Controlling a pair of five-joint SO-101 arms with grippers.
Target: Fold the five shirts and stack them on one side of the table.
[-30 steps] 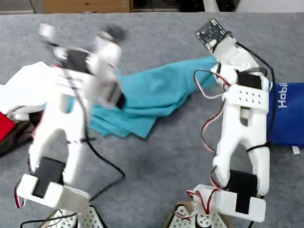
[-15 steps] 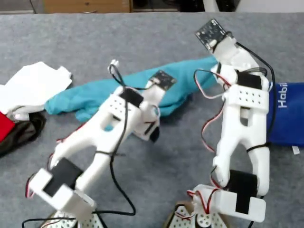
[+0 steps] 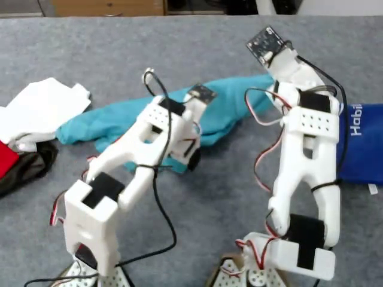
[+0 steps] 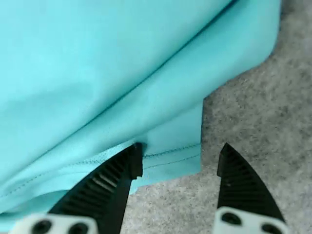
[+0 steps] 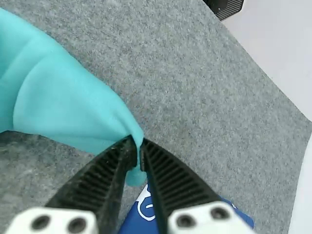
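Your teal shirt (image 3: pixel 230 104) lies as a long, rumpled band across the middle of the grey table (image 3: pixel 203 203), one end near the white shirt (image 3: pixel 42 107) and the other drawn up toward the right arm (image 3: pixel 305 149). In the left wrist view the teal shirt (image 4: pixel 97 73) shows smooth layered folds and a stitched hem with a squared corner lying on the table.

Your left gripper (image 4: pixel 180 151) hangs low over that hem corner with its jaws spread wide. One finger (image 4: pixel 112 178) is at the hem's edge and the other stands over bare table, and it grips nothing. The left arm (image 3: pixel 143 137) reaches forward over the shirt's middle.

Your right gripper (image 5: pixel 137 142) is pinched closed on a bunched tip of the teal shirt (image 5: pixel 58 102), and the right arm extends straight out over the table.

The white shirt sits at the table's left edge, next to a red shirt (image 3: pixel 6 158) and a dark shirt (image 3: pixel 30 170). A blue shirt (image 3: pixel 362 149) lies on the right side and carries white lettering, which the shirt's folded edge cuts off.
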